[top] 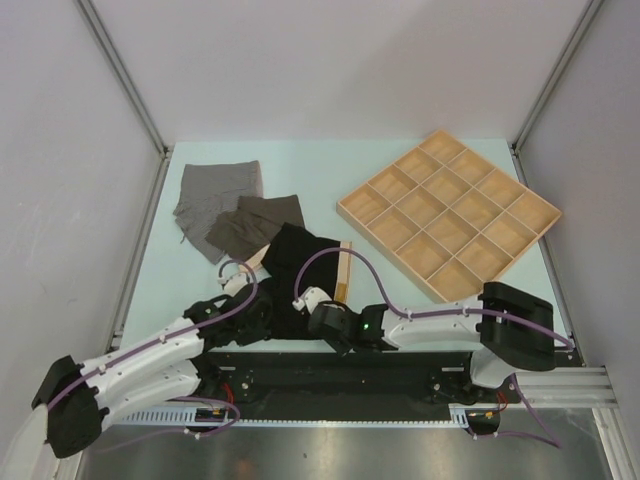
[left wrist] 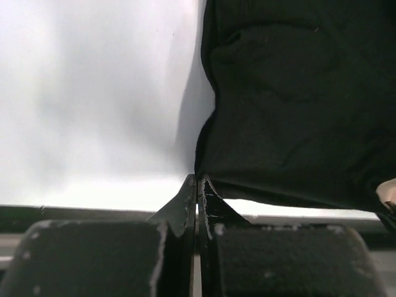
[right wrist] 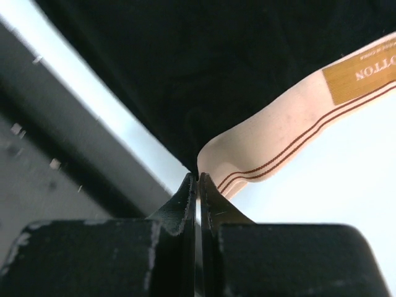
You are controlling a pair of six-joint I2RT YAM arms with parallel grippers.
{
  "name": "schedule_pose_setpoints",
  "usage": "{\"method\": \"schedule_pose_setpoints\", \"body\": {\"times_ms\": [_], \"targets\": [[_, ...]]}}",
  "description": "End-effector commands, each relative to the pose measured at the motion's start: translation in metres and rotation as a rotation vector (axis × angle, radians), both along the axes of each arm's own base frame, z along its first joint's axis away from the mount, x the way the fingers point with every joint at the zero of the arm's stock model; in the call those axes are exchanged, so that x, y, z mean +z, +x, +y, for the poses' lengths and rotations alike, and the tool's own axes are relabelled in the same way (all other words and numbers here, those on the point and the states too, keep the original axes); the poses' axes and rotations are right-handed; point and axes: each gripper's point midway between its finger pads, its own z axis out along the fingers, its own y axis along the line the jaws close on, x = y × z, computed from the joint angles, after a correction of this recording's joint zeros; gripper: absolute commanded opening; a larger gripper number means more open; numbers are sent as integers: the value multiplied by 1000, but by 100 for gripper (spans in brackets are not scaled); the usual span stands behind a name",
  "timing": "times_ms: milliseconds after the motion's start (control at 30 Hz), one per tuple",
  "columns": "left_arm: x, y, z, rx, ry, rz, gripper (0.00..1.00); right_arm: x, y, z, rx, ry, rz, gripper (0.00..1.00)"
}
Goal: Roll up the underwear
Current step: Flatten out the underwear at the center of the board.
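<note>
Left tool (top: 262,316) and right tool (top: 322,322) are both meeting the black briefs (top: 300,265) at the worktop's (top: 310,165) near edge; brown briefs (top: 255,225) and grey briefs (top: 215,195) are lying toward the far-left corner, a wooden tray (top: 392,252) toward the far-right corner. From the left wrist, the left tool (left wrist: 197,182) is clenching a corner of the black briefs (left wrist: 297,99). From the right wrist, the right tool (right wrist: 197,180) is gripping the black briefs (right wrist: 185,68) beside their pale striped waistband (right wrist: 291,142).
</note>
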Motion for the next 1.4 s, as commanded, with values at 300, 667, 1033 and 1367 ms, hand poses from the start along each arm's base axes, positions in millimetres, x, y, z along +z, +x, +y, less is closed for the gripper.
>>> {"method": "schedule_pose_setpoints", "body": {"times_ms": [300,667,1033,1367], "targets": [[80,6,-11,-66,-107,-128,0,64,-38,-14,25,16,43,0],[155,66,-35,-146,-71,-361,0,131,50,-37,-190,20,-280,0],[307,152,-56,-217,-66,-746,0,267,137,-40,-261,199,-614,0],[385,138,-41,-221,-106,-898,0,355,118,-42,-215,239,-802,0]]}}
